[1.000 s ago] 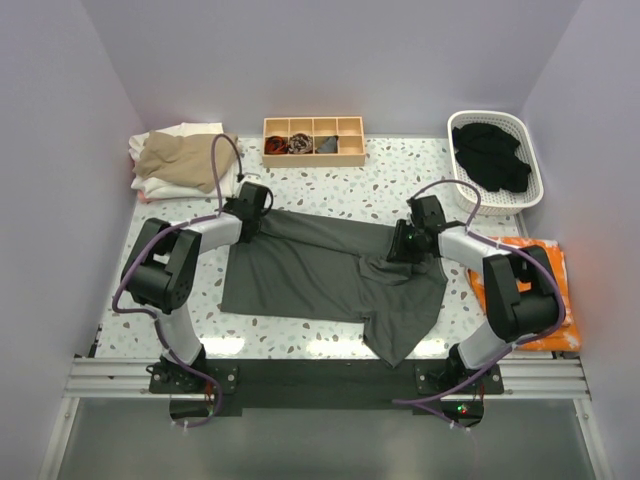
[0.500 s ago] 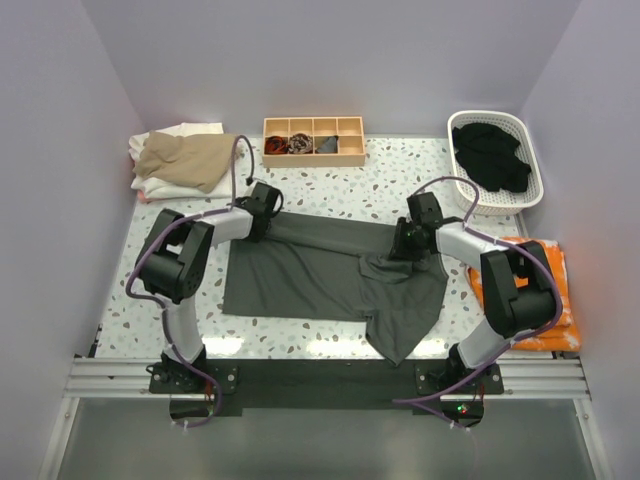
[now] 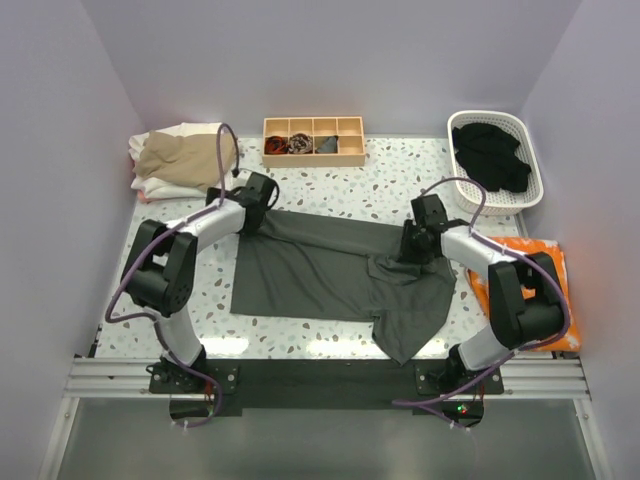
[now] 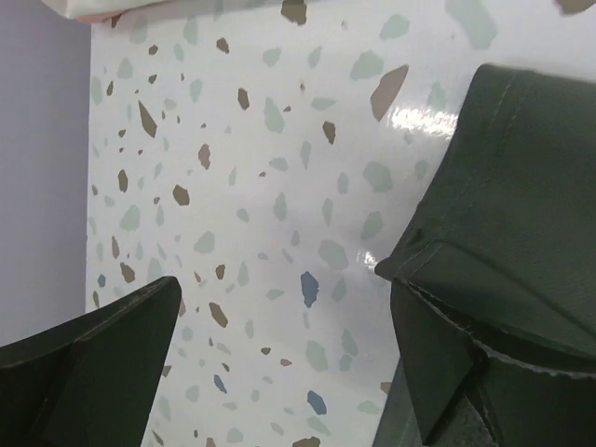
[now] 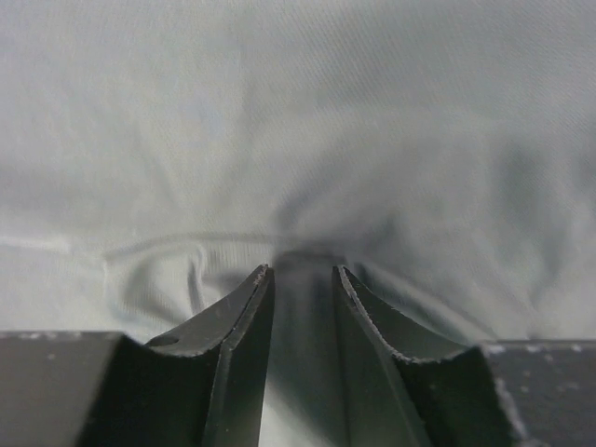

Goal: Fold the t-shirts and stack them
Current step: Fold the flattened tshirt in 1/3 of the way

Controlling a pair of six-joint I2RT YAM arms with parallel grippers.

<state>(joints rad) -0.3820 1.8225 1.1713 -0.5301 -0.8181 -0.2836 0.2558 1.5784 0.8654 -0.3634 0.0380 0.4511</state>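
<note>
The charcoal t-shirt (image 3: 320, 275) lies spread across the middle of the terrazzo table (image 3: 400, 175). Its left half is mostly flat and its right half is rumpled. One lobe trails toward 5 o'clock, close to the table's near edge.

The left gripper (image 3: 262, 192) sits at the shirt's 10 o'clock corner. In the left wrist view its fingers (image 4: 88, 372) stand wide apart with only bare speckled table between them. The shirt's hemmed corner lies at 3 o'clock in that view, over the right-hand finger rather than between the two. This gripper is spread and holds nothing.

The right gripper (image 3: 412, 245) is down on the shirt at about 2 o'clock from the shirt's centre, near its right edge. In the right wrist view the fingers (image 5: 233, 345) stand close together with a narrow gap. A raised ridge of the grey cloth runs into that gap, and creases fan out from the tips toward 12 o'clock. It is pinching a fold of the shirt.

At the table's 10 o'clock corner a tan shirt (image 3: 185, 155) lies on folded white shirts (image 3: 150, 187), near the left gripper but apart from the charcoal shirt. A wooden tray (image 3: 313, 158) stands at 12 o'clock. A white basket (image 3: 500, 117) at 2 o'clock holds a black garment (image 3: 490, 155). An orange cloth (image 3: 545, 247) lies at 3 o'clock, partly under the right arm.
</note>
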